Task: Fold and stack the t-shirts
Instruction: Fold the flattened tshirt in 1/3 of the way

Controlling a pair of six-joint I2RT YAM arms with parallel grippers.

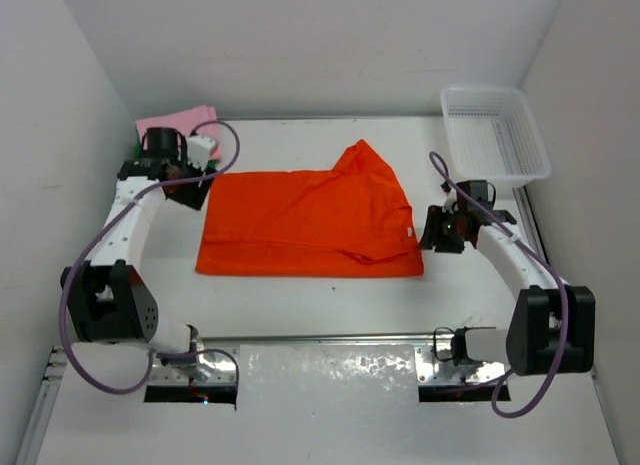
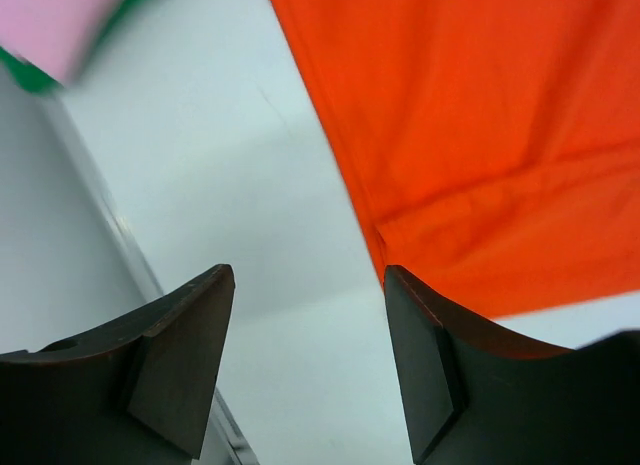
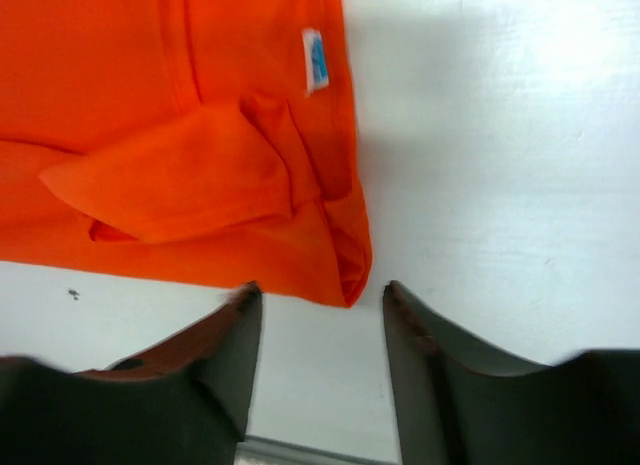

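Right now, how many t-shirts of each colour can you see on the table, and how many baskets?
Orange t-shirt: 1
Pink t-shirt: 1
Green t-shirt: 1, only an edge showing by the pink one
White lattice basket: 1
Total: 4

Bright, even overhead light floods the white tabletop [image 1: 300, 295], with soft shadows under the arms. The vivid orange cloth t-shirt [image 1: 305, 225] blazes, heavily saturated. Left wrist view: the pale pink cloth shirt [image 2: 55, 20] smears out of focus, but the dark left claw [image 2: 308, 275] is crisp-edged. Right wrist view: grey shadow beside the shirt, both fingertips [image 3: 245, 297] of the right claw [image 3: 320, 288] blurred.
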